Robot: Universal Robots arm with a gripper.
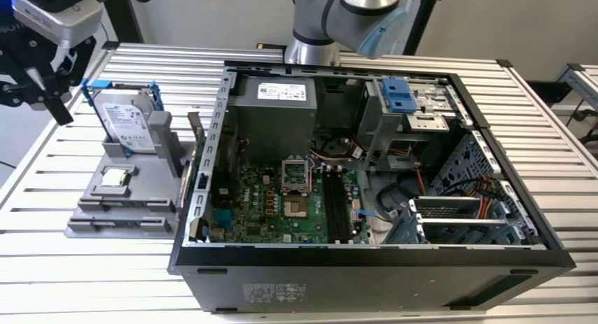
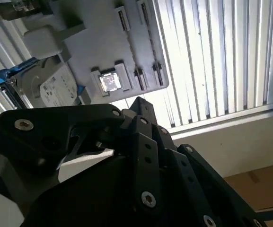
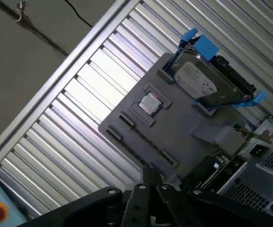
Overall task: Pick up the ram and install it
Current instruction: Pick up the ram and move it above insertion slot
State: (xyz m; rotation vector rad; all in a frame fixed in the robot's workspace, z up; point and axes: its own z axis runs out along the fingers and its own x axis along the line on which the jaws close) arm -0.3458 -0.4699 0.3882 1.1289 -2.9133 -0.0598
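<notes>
The ram's places are the two long narrow slots at the front of the grey holder [image 1: 122, 210]. My gripper [image 1: 58, 114] hangs above the table at the exterior view's far left, on the holder's side away from the computer case, well apart from the slots. In both wrist views its black fingers meet at a point, gripper [image 3: 150, 176] and gripper [image 2: 138, 101], with nothing between them. The open computer case [image 1: 374, 261] lies on its side, with the motherboard [image 1: 271, 198] and its long black memory slots [image 1: 335, 205] exposed.
A silver hard drive [image 1: 126, 121] with blue rails stands in the holder, and a small square chip [image 1: 114, 175] lies in a recess on it. The arm's base [image 1: 318, 30] rises behind the case. The slatted metal table [image 1: 84, 282] runs to an edge near the gripper.
</notes>
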